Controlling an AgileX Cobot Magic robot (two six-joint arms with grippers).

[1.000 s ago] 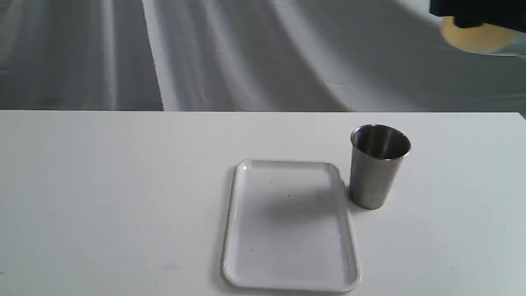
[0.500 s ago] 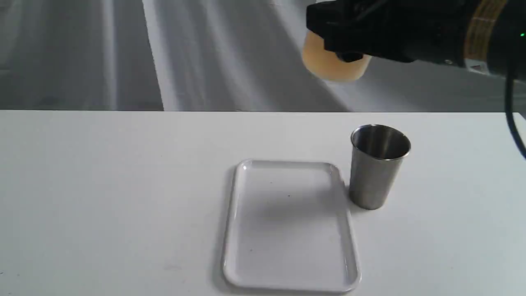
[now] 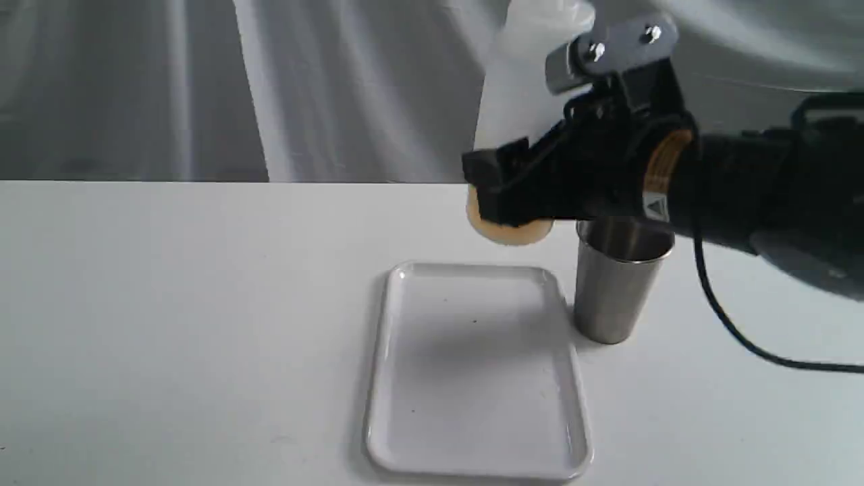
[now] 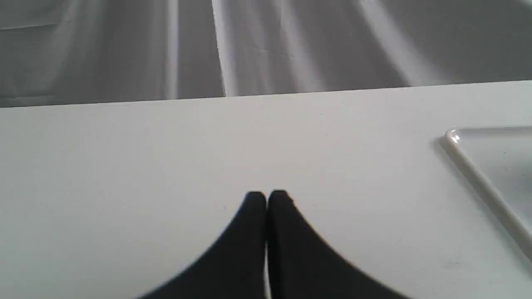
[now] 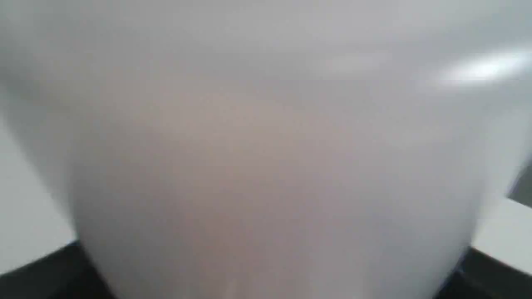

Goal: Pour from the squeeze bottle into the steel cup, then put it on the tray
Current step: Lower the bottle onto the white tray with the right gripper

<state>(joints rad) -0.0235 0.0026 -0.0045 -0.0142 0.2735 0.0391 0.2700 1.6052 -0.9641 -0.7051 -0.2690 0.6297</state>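
My right gripper (image 3: 506, 196) is shut on the squeeze bottle (image 3: 516, 101), held nearly upright in the air above the tray's far edge; amber liquid shows at its base and its nozzle is cut off by the frame top. The bottle (image 5: 266, 158) fills the right wrist view as a whitish blur. The steel cup (image 3: 617, 290) stands upright on the table just right of the white tray (image 3: 378, 378), partly behind the arm. My left gripper (image 4: 266, 197) is shut with nothing in it, low over the table left of the tray (image 4: 478, 174).
The white table (image 3: 169, 324) ends at a far edge in front of a grey cloth backdrop (image 3: 135, 88). A black cable (image 3: 742, 337) hangs from the right arm down to the table right of the cup.
The right arm has swung in from the upper right, moving left and down with the bottle. The bottle has tilted somewhat. Cup and tray have not moved.
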